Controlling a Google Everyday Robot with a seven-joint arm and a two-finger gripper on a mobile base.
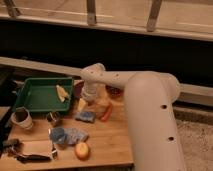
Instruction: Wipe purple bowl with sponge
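Camera view: my arm (145, 95) reaches in from the right, and my gripper (90, 101) hangs low over the wooden table (107, 142), just right of the green tray (30, 95). Jaws spread wide, nothing in them. The sponge (85, 116) lies flat on the table right below the gripper, near but not touching. The purple bowl (77, 89) peeks out between the tray's right rim and my wrist, mostly hidden. A dark red-brown bowl (115, 91) sits on the far side of my wrist. An orange-red piece (106, 112) lies right of the sponge, and a wrinkly light-blue cloth (76, 135) lies nearer the front edge.
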